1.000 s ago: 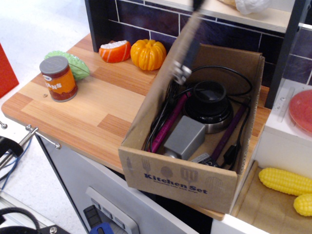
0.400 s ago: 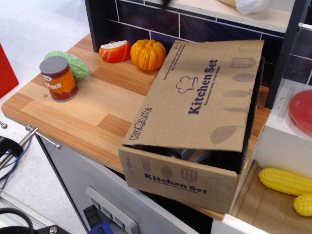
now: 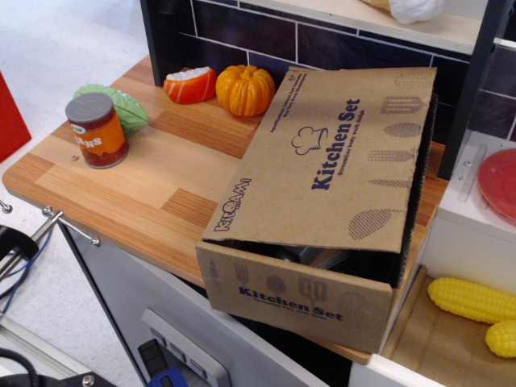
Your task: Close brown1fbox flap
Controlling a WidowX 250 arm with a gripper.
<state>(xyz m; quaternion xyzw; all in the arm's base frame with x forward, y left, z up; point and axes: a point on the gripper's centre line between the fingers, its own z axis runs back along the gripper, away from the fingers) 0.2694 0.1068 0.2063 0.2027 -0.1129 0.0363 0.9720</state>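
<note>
A light wooden counter (image 3: 145, 173) stands before a dark tiled wall, and the brown corrugated cardboard box (image 3: 298, 298) printed "Kitchen Set" sits at its right front edge. The large rectangular cardboard flap (image 3: 322, 165) lies down over the box, its front edge slightly raised above a dark gap. No arm or gripper is visible, so its opening cannot be told; an orange toy pumpkin (image 3: 245, 89) and a red-labelled can (image 3: 97, 130) stand to the left.

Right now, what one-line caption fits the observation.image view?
Cardboard box on the wooden counter, its printed flap lying down over the top, front edge slightly raised.
</note>
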